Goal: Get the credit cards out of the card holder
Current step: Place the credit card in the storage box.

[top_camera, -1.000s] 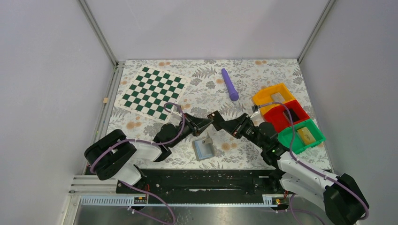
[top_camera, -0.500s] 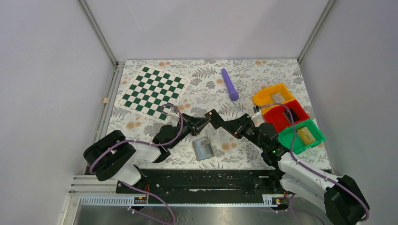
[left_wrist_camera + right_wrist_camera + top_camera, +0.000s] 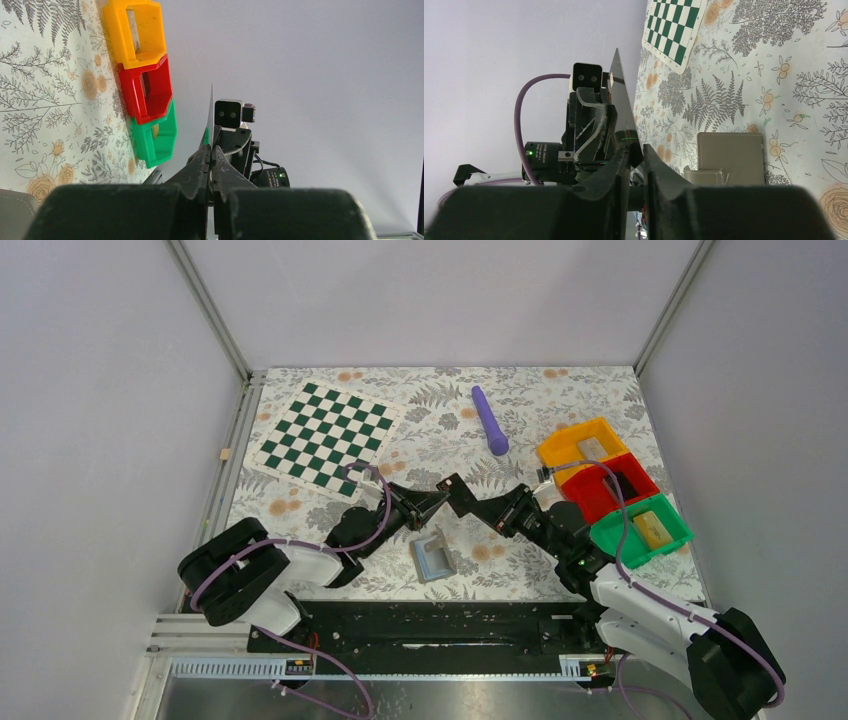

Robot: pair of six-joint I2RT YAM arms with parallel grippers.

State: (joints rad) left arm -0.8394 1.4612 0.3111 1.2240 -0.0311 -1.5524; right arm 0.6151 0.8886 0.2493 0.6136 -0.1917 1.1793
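Left gripper [image 3: 211, 151] clamps the credit card [image 3: 211, 112] edge-on. Facing it, the right gripper [image 3: 636, 151] flanks that card, grip unclear. The card holder [image 3: 730, 156] lies close beside both.

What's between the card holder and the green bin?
Between card holder and green bin, only the right arm crosses above bare tablecloth; top view shows it.

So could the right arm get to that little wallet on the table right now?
Probably yes: the wallet lies uncovered, close by the right gripper. But that gripper is up at the card pinched by the left gripper, so it looks busy for now.
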